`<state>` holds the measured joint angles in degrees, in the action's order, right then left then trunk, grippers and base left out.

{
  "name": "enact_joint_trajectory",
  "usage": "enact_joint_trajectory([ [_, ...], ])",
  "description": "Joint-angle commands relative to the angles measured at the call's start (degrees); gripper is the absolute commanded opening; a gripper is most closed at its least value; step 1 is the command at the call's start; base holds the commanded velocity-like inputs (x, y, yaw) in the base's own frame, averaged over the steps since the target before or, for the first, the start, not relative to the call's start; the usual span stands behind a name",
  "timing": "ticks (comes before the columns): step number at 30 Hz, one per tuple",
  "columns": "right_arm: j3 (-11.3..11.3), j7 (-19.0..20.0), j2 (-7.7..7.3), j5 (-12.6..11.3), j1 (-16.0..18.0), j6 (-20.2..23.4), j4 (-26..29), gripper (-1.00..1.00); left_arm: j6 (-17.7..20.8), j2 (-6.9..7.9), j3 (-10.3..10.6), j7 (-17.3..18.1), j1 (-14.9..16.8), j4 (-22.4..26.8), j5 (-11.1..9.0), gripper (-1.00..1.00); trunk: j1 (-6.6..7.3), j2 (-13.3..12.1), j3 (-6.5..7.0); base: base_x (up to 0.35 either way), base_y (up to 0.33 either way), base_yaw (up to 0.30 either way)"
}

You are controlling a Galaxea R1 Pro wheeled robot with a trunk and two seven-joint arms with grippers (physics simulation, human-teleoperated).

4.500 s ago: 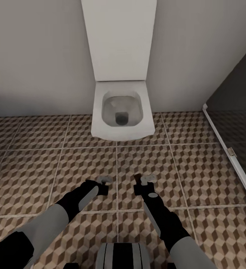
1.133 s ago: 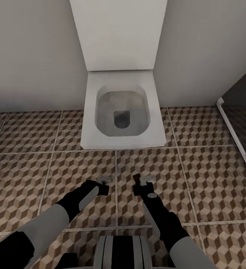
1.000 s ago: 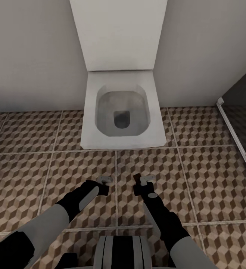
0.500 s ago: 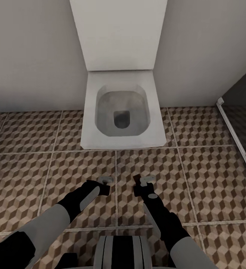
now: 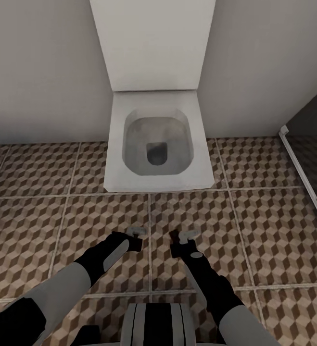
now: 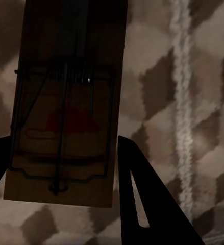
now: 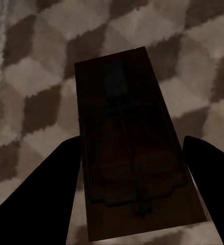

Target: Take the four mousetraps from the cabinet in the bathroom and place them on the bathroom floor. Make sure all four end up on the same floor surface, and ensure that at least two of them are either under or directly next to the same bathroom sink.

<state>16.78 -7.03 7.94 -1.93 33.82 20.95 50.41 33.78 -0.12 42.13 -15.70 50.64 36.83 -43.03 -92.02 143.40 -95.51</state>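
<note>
My left gripper [image 5: 135, 236] hangs low over the cube-patterned bathroom floor [image 5: 254, 226] and is shut on a brown wooden mousetrap [image 6: 66, 102] with a dark wire spring. My right gripper [image 5: 181, 238] is beside it at the same height, its dark fingers [image 7: 40, 194] closed along the sides of a second mousetrap [image 7: 132, 153]. Both traps are held flat, a little above the tiles. The cabinet and the bathroom sink are out of view.
A white wall-hung toilet [image 5: 158, 144] with its lid up stands straight ahead, close to both grippers. A white-framed dark shower area [image 5: 312, 158] borders the floor at the right. Patterned tiles spread out to the left and right of the toilet.
Since the oldest frame the camera has moved closer to the toilet. In the last half second my right gripper has shifted slightly toward me with its mousetrap; the left has stayed still.
</note>
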Motion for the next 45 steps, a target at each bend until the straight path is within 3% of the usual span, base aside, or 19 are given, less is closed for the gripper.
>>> enact_joint_trajectory([
  [1, 0.18, -0.27, -0.03, -0.2, 0.02, 0.31, 0.05, -1.0, 0.14, 0.04, 0.28, -0.47, 0.03, 0.09, -0.39, -1.0, 0.01, 0.01, -0.03, 0.0, 0.0, 0.0],
  [19, 0.18, 0.5, -0.09, -0.18, 0.16, 0.09, -1.04, -1.0, 0.07, -0.36, 0.59, -0.31, -0.01, 0.09, -0.39, -1.0, 0.01, 0.01, -0.03, 0.0, 0.0, 0.0],
  [24, 0.18, 0.52, -0.19, -0.06, 0.35, -2.28, -2.54, -1.0, 0.06, -0.57, 0.59, -0.2, -0.09, 0.01, -0.41, -1.0, 0.01, 0.01, -0.03, 0.0, 0.0, 0.0],
  [33, 0.18, 0.61, -0.2, 2.35, 0.54, -4.34, -2.72, -1.0, 0.05, -0.66, 1.2, -0.04, -0.1, 0.0, -0.43, -1.0, 0.01, 0.01, -0.03, 0.102, 0.0, 0.0],
  [38, 0.19, 3.49, -0.2, 2.76, 0.55, -4.66, -2.69, -1.0, 0.05, -0.59, 1.37, -0.04, -0.1, 0.0, -0.41, -1.0, 0.01, 0.01, -0.03, 0.207, 0.0, 0.0],
  [45, 0.22, 4.18, -0.2, 2.81, 0.55, -4.68, -2.69, -1.0, 0.05, -0.58, 1.38, -0.06, -0.1, 0.0, -0.42, -1.0, 0.01, 0.01, -0.03, 0.183, 0.0, 0.0],
])
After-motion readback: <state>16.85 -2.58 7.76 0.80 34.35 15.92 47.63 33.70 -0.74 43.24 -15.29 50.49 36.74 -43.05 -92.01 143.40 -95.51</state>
